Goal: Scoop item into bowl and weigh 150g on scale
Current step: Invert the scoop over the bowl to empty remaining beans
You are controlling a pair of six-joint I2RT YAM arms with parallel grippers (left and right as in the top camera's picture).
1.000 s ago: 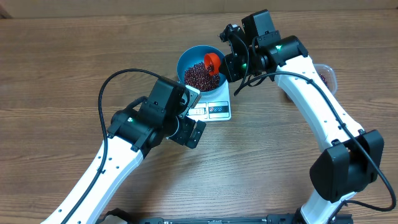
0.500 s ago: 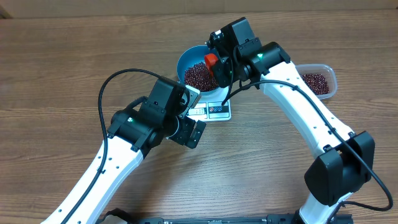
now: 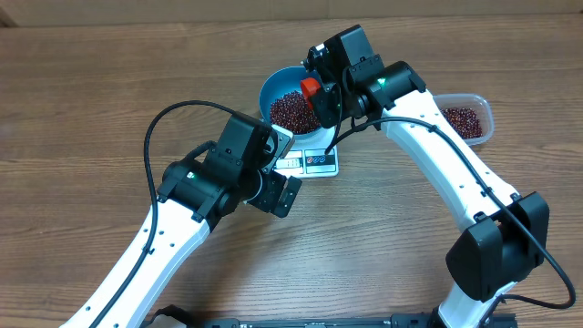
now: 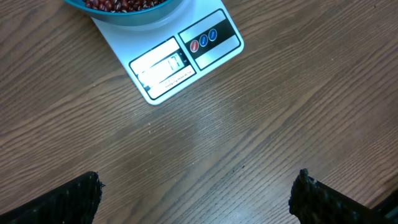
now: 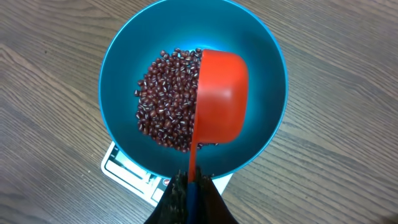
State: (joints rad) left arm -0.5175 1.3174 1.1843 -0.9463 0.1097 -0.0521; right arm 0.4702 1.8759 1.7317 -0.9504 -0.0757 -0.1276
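The blue bowl (image 3: 273, 87) stands on the white scale (image 3: 314, 162) and holds a heap of dark red-brown beans (image 3: 290, 111). My right gripper (image 3: 326, 98) is shut on the handle of a red scoop (image 3: 311, 88) over the bowl. In the right wrist view the scoop (image 5: 221, 102) is tipped on its side, its mouth against the beans (image 5: 165, 102), inside the bowl (image 5: 124, 56) and above my right gripper (image 5: 191, 190). My left gripper (image 4: 196, 199) hangs open over bare table in front of the scale (image 4: 180, 56); it holds nothing.
A clear plastic tub (image 3: 463, 118) with more beans sits at the right, beside the right arm. The left arm (image 3: 209, 178) lies just left of and in front of the scale. The scale's display (image 4: 163, 65) faces the left gripper.
Between one second and half a second ago the right arm swung left, tipping the scoop in place over the bowl and uncovering the tub. Nothing has moved since then. The left arm has stayed still.
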